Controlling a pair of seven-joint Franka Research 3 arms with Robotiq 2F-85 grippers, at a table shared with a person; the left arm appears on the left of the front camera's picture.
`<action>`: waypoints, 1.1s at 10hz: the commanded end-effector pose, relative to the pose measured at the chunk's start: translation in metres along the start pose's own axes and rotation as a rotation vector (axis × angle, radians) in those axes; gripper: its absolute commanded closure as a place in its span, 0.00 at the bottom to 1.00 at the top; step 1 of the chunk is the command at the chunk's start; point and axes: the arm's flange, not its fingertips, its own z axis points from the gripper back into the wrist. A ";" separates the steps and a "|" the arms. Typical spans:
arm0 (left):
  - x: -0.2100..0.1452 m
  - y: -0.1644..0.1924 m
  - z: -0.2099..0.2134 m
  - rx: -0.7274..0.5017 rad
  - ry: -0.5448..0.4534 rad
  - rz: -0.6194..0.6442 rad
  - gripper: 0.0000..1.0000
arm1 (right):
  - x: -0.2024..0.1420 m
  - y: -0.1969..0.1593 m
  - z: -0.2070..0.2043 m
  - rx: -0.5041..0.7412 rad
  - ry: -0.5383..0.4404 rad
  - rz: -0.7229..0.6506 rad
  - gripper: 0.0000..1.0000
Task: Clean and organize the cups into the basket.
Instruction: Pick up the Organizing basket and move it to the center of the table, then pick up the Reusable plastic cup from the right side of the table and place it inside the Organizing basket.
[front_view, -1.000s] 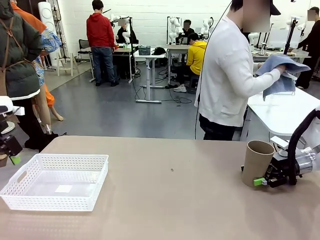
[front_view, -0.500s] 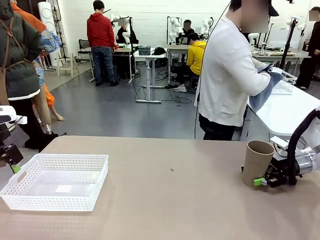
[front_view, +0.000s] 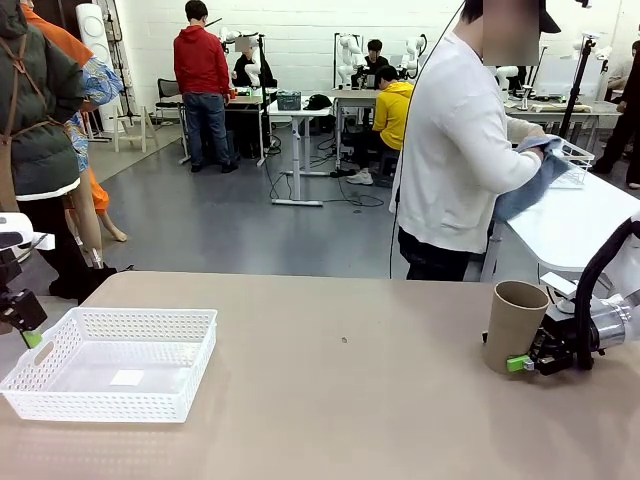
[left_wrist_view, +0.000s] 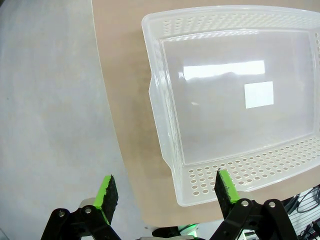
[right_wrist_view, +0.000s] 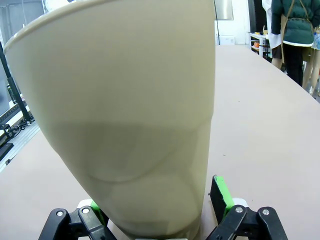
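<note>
The right end effector (front_view: 522, 362) has its jaws spread wide around the foot of the tan cup (front_view: 513, 322). In the right wrist view one green pad sits just beside the cup wall with a thin gap, and the other is mostly hidden behind the cup, so it straddles the cup without clamping it. The cup stands upright on the bench (front_view: 340, 400), mouth up, well apart from the basket (front_view: 100, 395) and toward the robot's right.

The left end effector (left_wrist_view: 166, 186) is wide open and has nothing in it. It hangs just off the basket's left end, past the handle cut-out and over the bench edge. The basket holds nothing but the label (left_wrist_view: 259, 94) on its floor.

Beyond the bench, far to the right of the basket, a person works a blue cloth (front_view: 535, 180) in both hands. I cannot tell whether a cup is inside the cloth.

The step in hand looks like the pick-up of the tan cup. The next move calls for closing the jaws squarely on the tapered wall, low enough that the cup does not tip, then lifting it and carrying it across to the basket. The cup probably has to be laid on its side to fit there.
</note>
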 end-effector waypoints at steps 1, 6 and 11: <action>0.002 -0.003 -0.016 0.018 0.000 0.043 0.00 | 0.000 0.000 0.000 0.001 -0.001 0.003 0.00; 0.015 -0.003 -0.037 0.007 0.021 0.110 0.00 | 0.000 0.000 0.000 0.001 -0.001 0.003 0.00; 0.024 -0.003 -0.058 0.010 0.085 0.123 0.00 | 0.000 0.000 0.000 0.001 -0.001 0.003 0.00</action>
